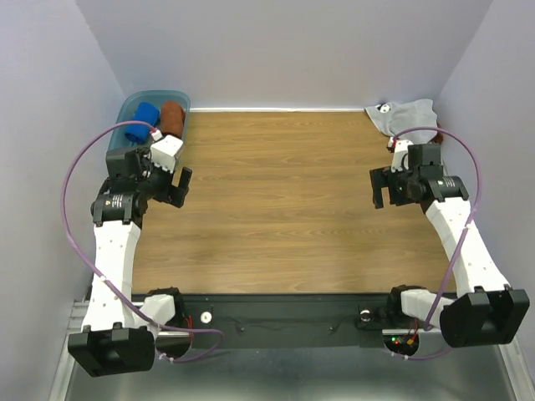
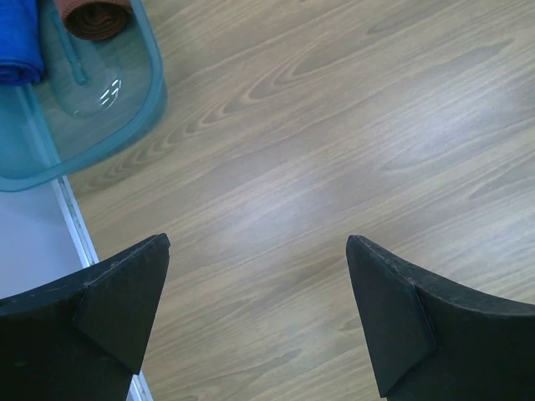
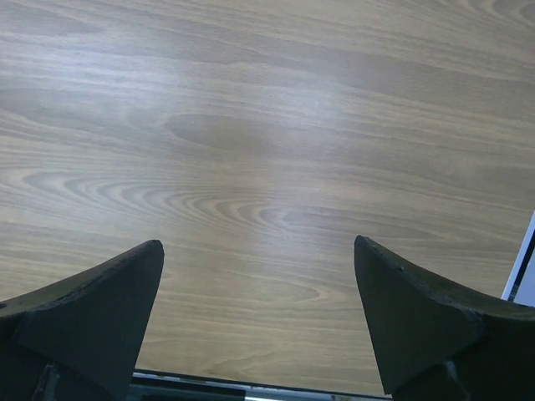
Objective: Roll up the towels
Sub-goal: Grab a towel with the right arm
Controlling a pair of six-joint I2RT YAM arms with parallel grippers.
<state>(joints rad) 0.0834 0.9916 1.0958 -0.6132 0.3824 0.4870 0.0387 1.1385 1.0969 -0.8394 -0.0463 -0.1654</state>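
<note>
A light grey towel [image 1: 405, 114] lies crumpled in the table's far right corner. A rust-brown towel [image 1: 172, 118] sits rolled inside the translucent blue tub [image 1: 127, 109] at the far left, beside a rolled blue towel [image 1: 144, 120]. The left wrist view shows the brown roll [image 2: 97, 17] and the blue roll [image 2: 18, 50] in the tub [image 2: 138, 125]. My left gripper [image 1: 174, 189] [image 2: 257, 244] hangs open over bare wood just in front of the tub. Open as well, my right gripper [image 1: 384, 190] [image 3: 257, 244] hovers over bare wood in front of the grey towel.
The wooden table [image 1: 276, 200] is closed in by pale walls on the left, back and right. Purple cables [image 1: 71, 192] loop beside each arm. A black rail [image 1: 276, 313] with the arm bases runs along the near edge.
</note>
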